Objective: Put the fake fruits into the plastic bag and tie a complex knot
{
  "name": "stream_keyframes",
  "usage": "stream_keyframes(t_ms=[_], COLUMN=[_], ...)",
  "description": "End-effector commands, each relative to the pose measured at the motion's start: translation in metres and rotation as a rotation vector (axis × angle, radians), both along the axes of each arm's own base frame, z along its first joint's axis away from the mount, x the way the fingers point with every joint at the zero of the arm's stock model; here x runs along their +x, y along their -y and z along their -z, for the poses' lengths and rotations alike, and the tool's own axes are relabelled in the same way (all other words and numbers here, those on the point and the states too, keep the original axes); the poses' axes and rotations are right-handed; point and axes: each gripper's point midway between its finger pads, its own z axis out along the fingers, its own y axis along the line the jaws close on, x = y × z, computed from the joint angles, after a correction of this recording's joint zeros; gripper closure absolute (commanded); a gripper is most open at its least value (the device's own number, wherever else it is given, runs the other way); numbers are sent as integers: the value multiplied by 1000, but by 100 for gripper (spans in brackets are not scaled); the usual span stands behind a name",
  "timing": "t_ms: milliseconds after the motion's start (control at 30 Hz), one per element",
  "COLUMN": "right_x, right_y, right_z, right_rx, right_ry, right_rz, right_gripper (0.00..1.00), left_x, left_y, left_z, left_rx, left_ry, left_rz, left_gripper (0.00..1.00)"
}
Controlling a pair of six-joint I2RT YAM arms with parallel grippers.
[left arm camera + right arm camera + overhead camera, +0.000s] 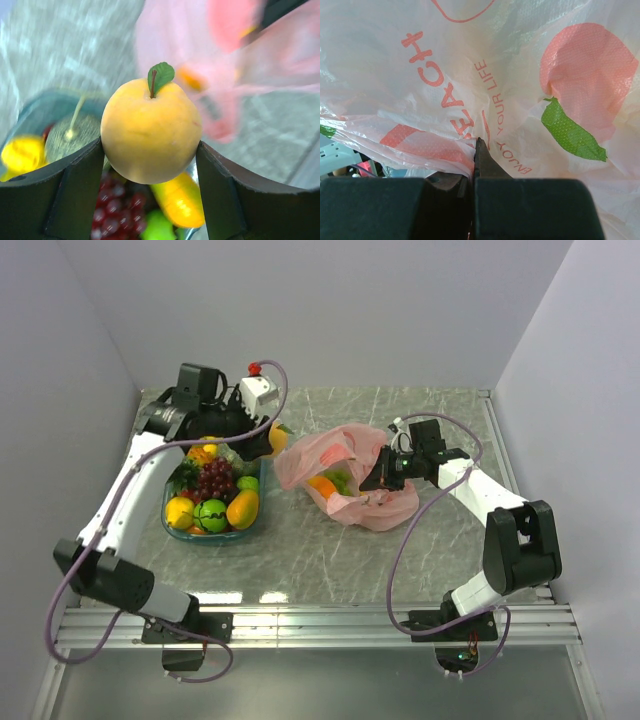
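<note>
Fruit (151, 131) wedged in left gripper (149, 146), pink bag (470, 60) pinched by right gripper (476, 150)

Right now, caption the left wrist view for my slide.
Left end effector grips a yellow fruit above the teal tray.

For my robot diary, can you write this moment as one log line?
left pincer: shut on yellow fruit | right pincer: shut on plastic bag | in bag: orange fruit, green fruit | knot: none yet

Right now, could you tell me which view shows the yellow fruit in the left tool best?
The left wrist view: the yellow fruit fills the centre, stem and leaf clear. The top view shows a patch; the right wrist, none.
</note>
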Motion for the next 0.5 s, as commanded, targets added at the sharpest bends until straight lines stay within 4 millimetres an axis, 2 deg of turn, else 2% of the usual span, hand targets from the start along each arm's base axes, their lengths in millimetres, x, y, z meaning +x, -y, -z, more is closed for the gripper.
stream_keyframes(t_ms=[0, 67, 100, 167, 200, 267, 300, 333, 367, 467], right_x=[16, 16, 15, 13, 13, 12, 12, 13, 13, 12], right_y=[0, -1, -1, -3, -3, -3, -3, -4, -4, -5], right_z=[-20, -19, -18, -16, -15, -15, -16, -18, -19, -25], right_rx=[13, 16, 17, 16, 14, 14, 14, 16, 19, 22], right_ry=[67, 64, 62, 53, 50, 52, 52, 56, 57, 72], right_rz=[9, 10, 7, 1, -1, -2, -2, -3, -5, -11], right_gripper=[100, 100, 100, 100, 100, 100, 100, 100, 100, 100], left_x=[-34, -48, -64, -73, -86, -93, -99, -101, -98, -88], left_y=[38, 60, 77, 97, 112, 129, 142, 147, 153, 156], left_z=[-63, -74, -75, -80, -75, -73, -61, -52, -34, -6], left_rx=[-237, -287, -308, -334, -340, -352, -344, -334, -316, -270], left_ry=[80, 99, 82, 116, 102, 106, 72, 47, 5, -22], left_rz=[172, 248, 297, 342, 383, 425, 454, 468, 470, 450], left_gripper=[47, 48, 48, 49, 49, 50, 50, 51, 51, 54])
